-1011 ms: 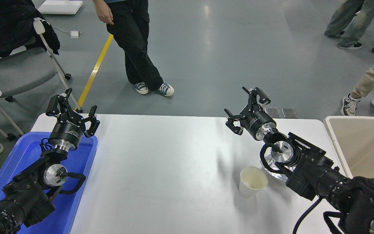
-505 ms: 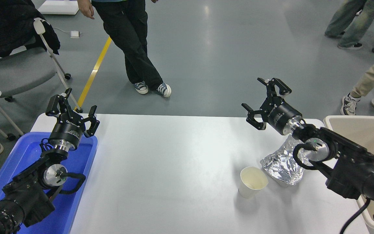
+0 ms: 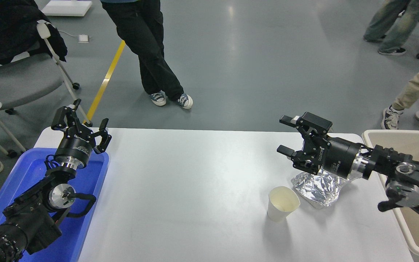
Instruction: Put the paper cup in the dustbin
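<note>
Right pincer [image 3: 285, 134] swung lower, gaping above crinkled foil bag [image 3: 318, 185], tapered paper cup [image 3: 283, 203].

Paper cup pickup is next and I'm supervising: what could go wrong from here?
The foil bag lies right beside the paper cup, under the open right gripper, so the fingers may snag the foil instead. The upright cup may tip if nudged. The dustbin rim stands beside the arm's path.

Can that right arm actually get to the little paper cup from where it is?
Probably yes. The right gripper hangs open above the table, just beyond the upright paper cup. The cup's near and left sides are free; only the crumpled foil bag crowds its right side.
</note>
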Tool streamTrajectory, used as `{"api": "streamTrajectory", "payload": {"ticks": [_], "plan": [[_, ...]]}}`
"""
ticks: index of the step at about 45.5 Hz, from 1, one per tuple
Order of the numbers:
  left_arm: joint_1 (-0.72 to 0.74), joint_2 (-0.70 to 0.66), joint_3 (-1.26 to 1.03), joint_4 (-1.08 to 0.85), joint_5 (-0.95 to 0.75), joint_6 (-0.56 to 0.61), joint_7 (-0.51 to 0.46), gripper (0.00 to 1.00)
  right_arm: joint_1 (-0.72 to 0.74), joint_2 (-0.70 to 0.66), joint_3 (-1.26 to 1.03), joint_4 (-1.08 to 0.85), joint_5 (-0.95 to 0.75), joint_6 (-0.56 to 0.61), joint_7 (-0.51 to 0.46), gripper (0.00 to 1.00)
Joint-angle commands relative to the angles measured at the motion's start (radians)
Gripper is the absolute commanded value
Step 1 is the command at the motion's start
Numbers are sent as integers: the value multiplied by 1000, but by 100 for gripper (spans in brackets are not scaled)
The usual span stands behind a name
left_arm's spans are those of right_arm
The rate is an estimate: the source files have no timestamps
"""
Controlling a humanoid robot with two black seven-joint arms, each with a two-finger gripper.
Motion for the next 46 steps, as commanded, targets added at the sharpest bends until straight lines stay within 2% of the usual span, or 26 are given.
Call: {"api": "streamTrajectory", "payload": {"ticks": [1, 12, 30, 46], "plan": [[0, 0, 0, 0, 0, 0, 0, 100, -18, -28, -41, 65, -368, -90, 10, 99], [0, 0, 0, 0, 0, 0, 0, 100, -20, -27, -123, 60, -625, -199, 13, 99], [0, 0, 0, 0, 0, 0, 0, 100, -24, -15, -159, 17, -792, -266, 12, 99], [0, 0, 0, 0, 0, 0, 0, 100, -24, -15, -159, 7, -830, -298, 12, 99]]}}
